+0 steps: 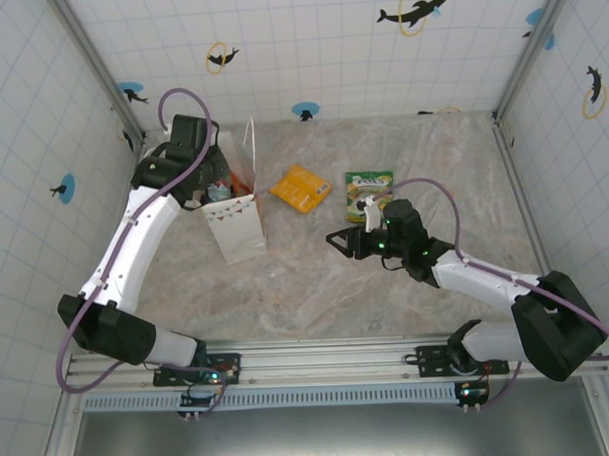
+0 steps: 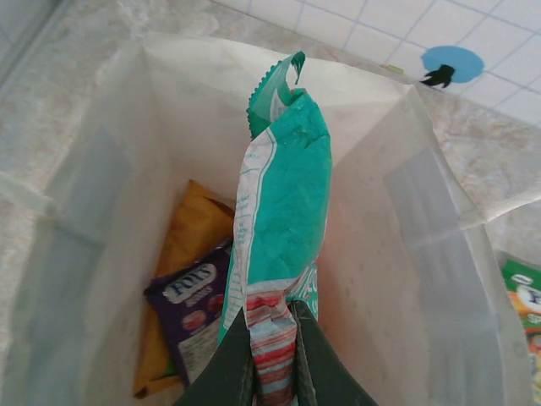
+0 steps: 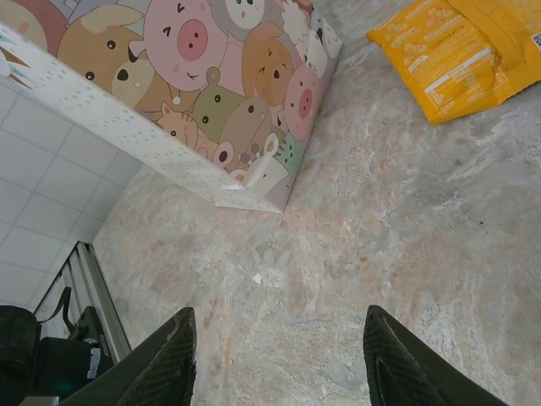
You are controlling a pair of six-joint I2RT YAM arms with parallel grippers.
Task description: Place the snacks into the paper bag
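Upper left in the top view, the left tool [image 2: 272,326] hangs over the paper bag [image 1: 234,228], clamped on a teal snack [image 2: 283,186]. It should lower past the rim before releasing, clear of the purple packet [image 2: 190,309] and yellow packet [image 2: 193,224] inside. At centre, an orange packet [image 1: 301,187] and green packet [image 1: 368,183] lie on the bench [image 1: 317,288]. Just right, the right tool [image 1: 337,242] hovers with its jaws apart and empty. The bag's floor is mostly hidden.

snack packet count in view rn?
5. On the table: yellow packet, green packet. Inside the paper bag: purple packet and orange packet at the bottom, teal packet pinched by the left gripper above them. Others may be hidden underneath.
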